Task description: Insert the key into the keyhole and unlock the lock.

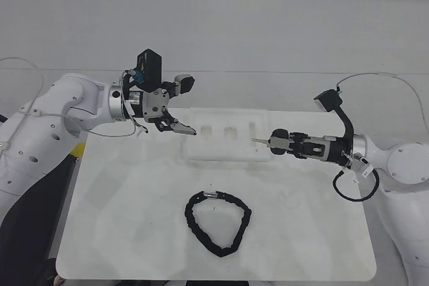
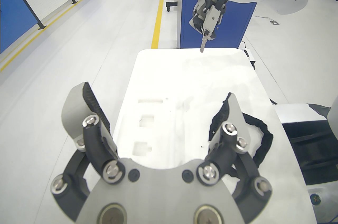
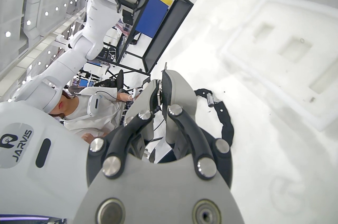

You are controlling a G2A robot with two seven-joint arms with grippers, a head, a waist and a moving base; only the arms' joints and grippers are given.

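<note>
Your right gripper (image 1: 273, 141): fingers pinching key (image 1: 258, 140). Your left gripper (image 1: 185, 106): fingers wide. Your lock (image 1: 217, 222): well apart from both.

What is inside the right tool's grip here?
A key: its metal blade sticks out past the tips of the shut right tool. The key's head is covered by the pads, so its shape cannot be seen.

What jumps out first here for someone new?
The black chain lock lies as a loop on the table's near middle, apart from both arms. Next comes the right gripper, shut on the key, over the right end of the white foam tray; the left gripper hangs open off the tray's left end.
</note>
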